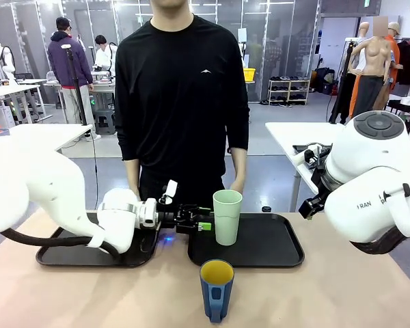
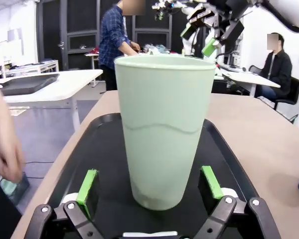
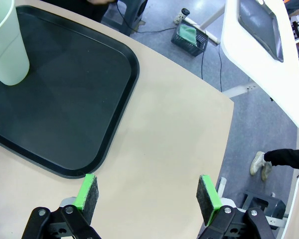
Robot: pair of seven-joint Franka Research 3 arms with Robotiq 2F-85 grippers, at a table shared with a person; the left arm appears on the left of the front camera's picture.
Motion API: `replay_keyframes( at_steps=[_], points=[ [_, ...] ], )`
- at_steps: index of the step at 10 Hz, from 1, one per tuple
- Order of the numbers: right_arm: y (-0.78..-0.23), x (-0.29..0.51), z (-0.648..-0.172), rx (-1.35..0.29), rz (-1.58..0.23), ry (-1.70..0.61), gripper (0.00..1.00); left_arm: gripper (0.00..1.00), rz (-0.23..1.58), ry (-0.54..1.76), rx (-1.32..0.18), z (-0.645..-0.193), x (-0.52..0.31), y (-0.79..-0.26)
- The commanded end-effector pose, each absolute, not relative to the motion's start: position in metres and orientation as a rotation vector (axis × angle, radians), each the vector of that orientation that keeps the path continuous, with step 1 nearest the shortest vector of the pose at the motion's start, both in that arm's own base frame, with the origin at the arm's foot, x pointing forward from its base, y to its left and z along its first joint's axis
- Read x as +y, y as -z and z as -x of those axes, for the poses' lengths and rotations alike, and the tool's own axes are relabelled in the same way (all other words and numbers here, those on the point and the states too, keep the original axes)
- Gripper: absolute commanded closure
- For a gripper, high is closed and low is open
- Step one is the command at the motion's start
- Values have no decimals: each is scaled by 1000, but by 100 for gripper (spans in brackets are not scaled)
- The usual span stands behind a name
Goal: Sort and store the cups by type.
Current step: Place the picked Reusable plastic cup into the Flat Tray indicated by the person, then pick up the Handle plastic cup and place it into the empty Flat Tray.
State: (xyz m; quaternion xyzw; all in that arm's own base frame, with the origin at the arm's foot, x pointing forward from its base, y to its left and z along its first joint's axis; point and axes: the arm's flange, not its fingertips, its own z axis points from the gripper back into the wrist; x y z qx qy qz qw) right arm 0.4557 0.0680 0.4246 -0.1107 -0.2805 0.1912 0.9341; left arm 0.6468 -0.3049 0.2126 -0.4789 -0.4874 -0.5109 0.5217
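Observation:
A tall mint-green cup (image 1: 227, 216) stands upright on the right black tray (image 1: 273, 249). My left gripper (image 1: 205, 224) reaches in from the left at about the cup's mid-height. In the left wrist view the cup (image 2: 162, 129) sits between the green pads (image 2: 87, 186), with a gap on each side, so my left gripper (image 2: 149, 185) is open. The dark blue mug (image 1: 216, 289), yellow inside, stands on the bare table in front of the tray with its handle toward me. My right gripper (image 3: 148, 193) hangs open and empty above the table, past the tray's right edge.
A second black tray (image 1: 61, 256) lies to the left under my left arm. A person in black stands at the far side with a hand (image 1: 237, 184) hanging near the table's edge. The mint-green cup (image 3: 7, 45) and its tray (image 3: 79, 99) show at the upper left of my right wrist view.

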Motion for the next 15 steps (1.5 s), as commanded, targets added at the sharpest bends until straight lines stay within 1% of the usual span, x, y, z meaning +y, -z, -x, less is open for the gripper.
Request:
replay_keyframes(
  at_steps=[1, 4, 6, 8, 9, 15],
  points=[
    [-424, 68, -456, -574, 229, -391, 0, 0, 1100, 1200, -1217, -613, -281, -229],
    [-424, 68, -456, -574, 229, -391, 0, 0, 1068, 1211, -1246, -587, -263, -244],
    [-424, 68, -456, -574, 229, -391, 0, 0, 1036, 1216, -1273, -579, -256, -252],
    [-424, 68, -456, -574, 229, -391, 0, 0, 1051, 1205, -1290, -575, -250, -252],
    [-424, 68, -456, -574, 229, -391, 0, 0, 1042, 1218, -1230, -588, -256, -254],
    [-424, 68, -456, -574, 229, -391, 0, 0, 1042, 1218, -1230, -588, -256, -254]
  ],
)
